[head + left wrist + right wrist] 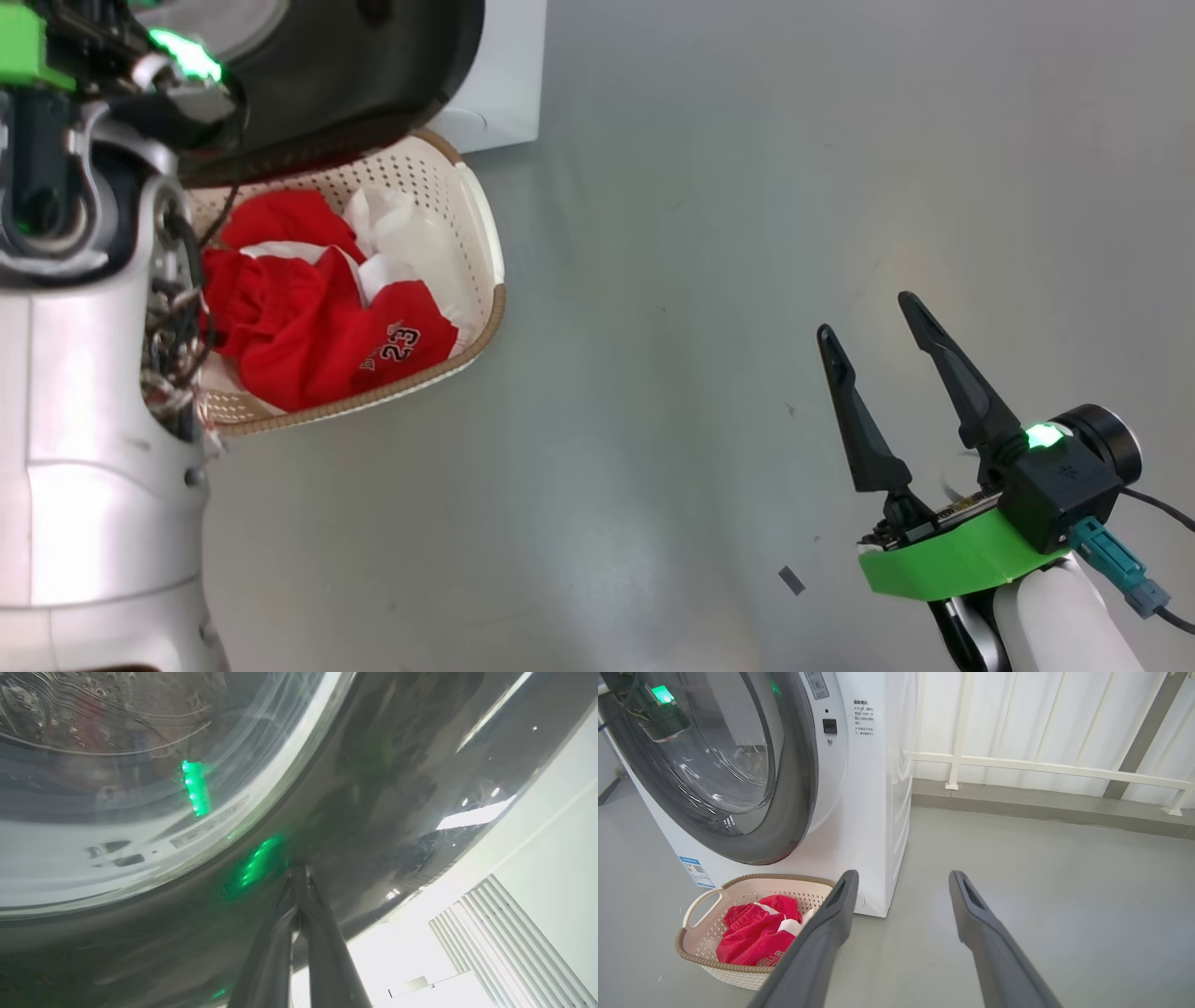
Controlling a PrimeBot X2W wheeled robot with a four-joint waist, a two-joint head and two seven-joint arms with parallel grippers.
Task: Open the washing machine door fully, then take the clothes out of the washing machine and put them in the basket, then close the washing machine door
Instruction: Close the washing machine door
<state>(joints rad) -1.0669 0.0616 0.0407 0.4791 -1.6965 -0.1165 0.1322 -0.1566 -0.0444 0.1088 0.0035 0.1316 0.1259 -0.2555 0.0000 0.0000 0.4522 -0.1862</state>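
Fingers of our left gripper (299, 877) are pinched together on nothing, their tips set against the glossy black rim of the washing machine door (397, 765), just outside its bulging glass window (117, 765). Our right gripper (866, 315) hangs wide and empty over bare grey floor (700, 233), well apart from the work. The clothes (299, 327), red and white with the "23" jersey on top, lie heaped in the basket (698, 905), which sits on the floor touching or just beside the front of the washing machine (873, 812), below the door.

We judge the unloading done and the closing in hand: the dark latch socket (830, 725) shows uncovered beside the door's edge, so the door looks not yet home. To finish well, we would keep the tips on the rim rather than the slippery glass, press near the free edge opposite the hinge, follow the door's arc steadily, and push until the latch catches, with the right arm held clear.
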